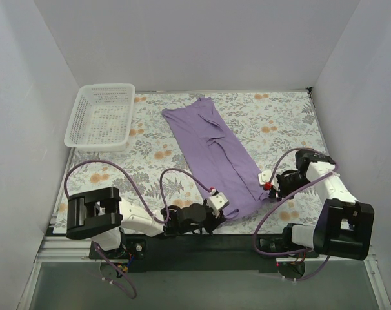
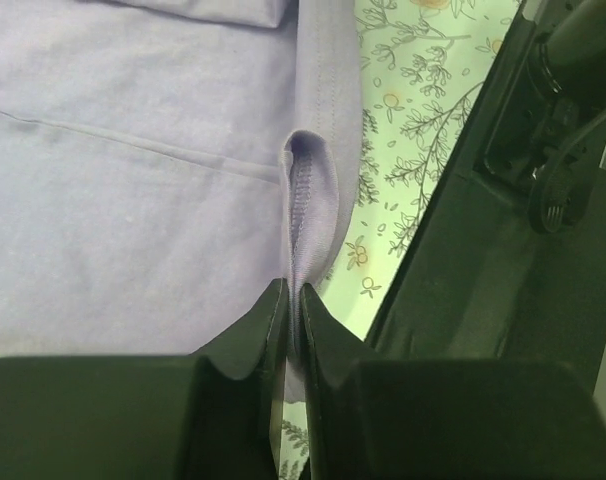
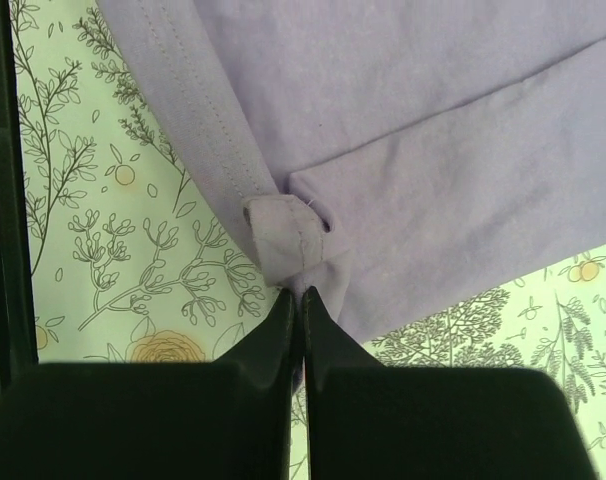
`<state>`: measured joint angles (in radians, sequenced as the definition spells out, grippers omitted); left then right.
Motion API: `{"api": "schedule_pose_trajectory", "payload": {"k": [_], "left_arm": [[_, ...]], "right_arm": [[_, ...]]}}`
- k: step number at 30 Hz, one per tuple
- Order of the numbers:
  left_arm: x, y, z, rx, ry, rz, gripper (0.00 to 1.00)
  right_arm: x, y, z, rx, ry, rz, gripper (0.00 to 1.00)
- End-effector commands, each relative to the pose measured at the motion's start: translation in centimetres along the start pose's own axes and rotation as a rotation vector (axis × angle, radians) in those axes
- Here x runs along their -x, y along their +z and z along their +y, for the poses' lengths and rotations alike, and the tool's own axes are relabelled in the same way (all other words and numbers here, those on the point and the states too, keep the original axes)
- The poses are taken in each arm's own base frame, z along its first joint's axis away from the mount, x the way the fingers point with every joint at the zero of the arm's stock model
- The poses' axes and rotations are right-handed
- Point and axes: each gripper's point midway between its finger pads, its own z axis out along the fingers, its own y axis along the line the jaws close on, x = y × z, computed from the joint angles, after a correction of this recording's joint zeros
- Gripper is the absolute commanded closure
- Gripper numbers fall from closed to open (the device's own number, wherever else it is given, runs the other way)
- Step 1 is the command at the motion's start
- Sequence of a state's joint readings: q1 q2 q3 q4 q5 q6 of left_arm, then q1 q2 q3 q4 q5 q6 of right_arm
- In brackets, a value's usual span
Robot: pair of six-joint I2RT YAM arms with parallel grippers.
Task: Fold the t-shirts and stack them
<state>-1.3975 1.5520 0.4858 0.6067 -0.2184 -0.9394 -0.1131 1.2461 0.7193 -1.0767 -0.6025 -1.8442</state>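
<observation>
One lavender-purple t-shirt (image 1: 215,155) lies folded lengthwise into a long strip, running diagonally from the table's back centre to the near edge. At the strip's near left corner my left gripper (image 1: 216,197) is shut on the t-shirt; the left wrist view shows the hem (image 2: 311,205) bunched between the closed jaws of that gripper (image 2: 292,292). My right gripper (image 1: 268,184) is shut on the near right corner, and the right wrist view shows a small fold of hem (image 3: 283,232) pinched at the tips of the gripper (image 3: 302,297). The neck label is hidden.
A white plastic basket (image 1: 102,115) stands at the back left on the floral table cover (image 1: 279,129). White walls close in the left, back and right sides. A black rail (image 1: 202,244) runs along the near edge between the arm bases.
</observation>
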Motion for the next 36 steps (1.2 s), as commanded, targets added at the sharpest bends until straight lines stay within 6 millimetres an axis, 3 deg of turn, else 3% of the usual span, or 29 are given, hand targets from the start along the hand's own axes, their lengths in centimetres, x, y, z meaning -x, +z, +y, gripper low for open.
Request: {"api": "schedule_pose_trajectory", "payload": {"k": [1, 12, 13, 17, 19, 20, 27, 30, 32, 36], "left_arm": [[2.2, -0.4, 0.0, -0.033, -0.020, -0.056, 1.00], [5.5, -0.7, 4.8, 0.004, -0.021, -0.100, 1.00], [5.5, -0.7, 5.4, 0.011, -0.020, -0.098, 1.00], [6.4, -0.8, 9.2, 0.059, -0.042, -0.107, 1.00], [6.9, -0.7, 10.2, 0.054, -0.037, -0.105, 1.00], [7.3, -0.6, 11.6, 0.079, -0.046, -0.108, 1.00], [9.0, -0.3, 17.0, 0.136, -0.047, -0.091, 1.00], [9.1, -0.4, 19.5, 0.169, -0.065, -0.079, 1.00], [9.2, -0.5, 21.2, 0.192, -0.079, -0.072, 1.00], [9.0, -0.6, 23.5, 0.219, -0.106, -0.064, 1.00]], "right_arm": [[1.9, -0.6, -1.6, -0.010, -0.014, -0.035, 0.99], [5.7, -0.7, -7.9, -0.016, -0.084, 0.002, 0.99], [5.9, 0.0, -8.2, 0.006, -0.071, 0.005, 0.99], [7.7, -0.1, -12.5, -0.043, -0.101, 0.025, 0.99], [8.2, 0.5, -13.8, -0.036, -0.085, 0.023, 0.99], [8.5, 0.6, -14.5, -0.044, -0.086, 0.024, 0.99], [10.7, 2.7, -20.6, -0.072, -0.073, 0.029, 0.99], [10.9, 3.9, -22.2, -0.074, -0.022, 0.025, 0.99], [11.5, 3.6, -24.0, -0.111, -0.017, 0.015, 0.99], [11.4, 4.7, -26.0, -0.123, 0.039, 0.011, 0.99]]}}
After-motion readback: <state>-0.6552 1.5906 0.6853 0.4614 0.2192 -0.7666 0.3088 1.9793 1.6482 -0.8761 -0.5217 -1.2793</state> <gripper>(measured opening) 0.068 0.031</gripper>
